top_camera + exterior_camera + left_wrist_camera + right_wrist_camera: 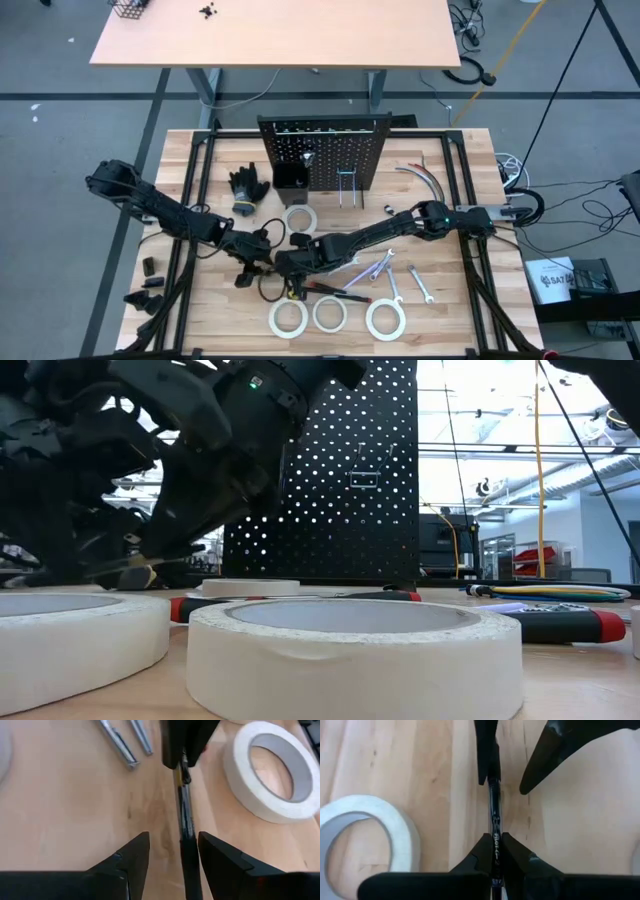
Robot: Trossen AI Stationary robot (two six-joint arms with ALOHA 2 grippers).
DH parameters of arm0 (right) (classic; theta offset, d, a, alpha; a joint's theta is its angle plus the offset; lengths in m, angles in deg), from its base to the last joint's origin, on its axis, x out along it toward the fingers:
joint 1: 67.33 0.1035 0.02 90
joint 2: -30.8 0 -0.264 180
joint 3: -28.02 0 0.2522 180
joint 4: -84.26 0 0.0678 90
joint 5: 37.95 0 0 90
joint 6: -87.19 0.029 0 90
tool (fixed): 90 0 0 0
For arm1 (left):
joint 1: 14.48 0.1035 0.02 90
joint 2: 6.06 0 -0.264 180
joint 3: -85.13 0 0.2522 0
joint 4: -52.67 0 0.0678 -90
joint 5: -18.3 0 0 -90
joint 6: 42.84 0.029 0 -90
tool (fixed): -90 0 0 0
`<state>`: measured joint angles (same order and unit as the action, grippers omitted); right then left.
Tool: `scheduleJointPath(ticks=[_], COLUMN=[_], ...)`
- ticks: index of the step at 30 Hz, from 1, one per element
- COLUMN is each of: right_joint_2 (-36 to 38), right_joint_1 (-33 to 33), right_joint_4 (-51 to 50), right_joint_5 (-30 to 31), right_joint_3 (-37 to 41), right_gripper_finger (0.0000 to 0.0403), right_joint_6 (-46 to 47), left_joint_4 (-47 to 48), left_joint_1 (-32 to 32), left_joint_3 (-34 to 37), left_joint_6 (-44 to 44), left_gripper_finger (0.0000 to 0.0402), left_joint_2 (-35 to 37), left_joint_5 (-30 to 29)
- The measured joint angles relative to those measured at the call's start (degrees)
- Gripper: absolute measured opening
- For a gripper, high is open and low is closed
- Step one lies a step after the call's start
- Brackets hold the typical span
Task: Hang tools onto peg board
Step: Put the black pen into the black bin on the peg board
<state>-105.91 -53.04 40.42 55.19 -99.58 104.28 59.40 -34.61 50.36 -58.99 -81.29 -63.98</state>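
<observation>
Matt wood table (455, 300) (shiny wrenches (372, 268))

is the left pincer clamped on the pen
No, the left pincer stands open around the pen, with gaps on both sides, while the right pincer grips it.

Tan desk (275, 35) on grey floor (60, 150), bright ceiling lights (520, 400).

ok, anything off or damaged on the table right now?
One thing: the nearest tape roll has a dent in its upper rim in the low view. Otherwise normal: right gripper clamps a pen, left gripper open around it.
</observation>
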Motion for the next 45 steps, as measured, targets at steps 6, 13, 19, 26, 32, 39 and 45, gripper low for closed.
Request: scheduleJointPath(ticks=[6,13,19,26,32,39,45], right_joint_2=[0.00,0.03,0.61,0.72,0.72,0.72,4.42], right_joint_1=[-0.12,-0.71,-0.71,-0.73,-0.73,-0.73,-1.10], right_joint_4=[-0.20,-0.12,-0.06,0.12,-0.28,-0.22,-6.92], right_joint_5=[0.00,-0.37,0.97,1.42,1.63,1.11,-0.24], right_joint_3=[0.00,-0.04,-0.11,-0.11,-0.11,-0.13,-0.17], right_gripper_finger=[0.0012,0.0012,0.0012,0.0012,0.0012,0.0067,0.0155], right_joint_6=[-0.27,-2.17,-3.09,-3.41,-3.05,-2.80,-1.96], left_joint_4=[0.13,1.10,3.04,3.38,3.32,3.28,3.49], left_joint_1=[0.67,0.67,0.67,0.67,0.67,0.67,0.80], left_joint_3=[0.00,-0.04,-0.06,-0.04,-0.04,-0.04,-0.04], left_joint_6=[0.10,0.08,0.08,0.05,0.10,0.16,0.16], left_gripper_finger=[0.0171,0.0171,0.0171,0.0123,0.0024,0.0024,0.0024], left_joint_2=[-0.02,-0.19,-0.19,-0.19,-0.19,-0.19,-0.19], left_joint_5=[0.20,1.79,2.38,2.64,3.15,3.14,0.91])
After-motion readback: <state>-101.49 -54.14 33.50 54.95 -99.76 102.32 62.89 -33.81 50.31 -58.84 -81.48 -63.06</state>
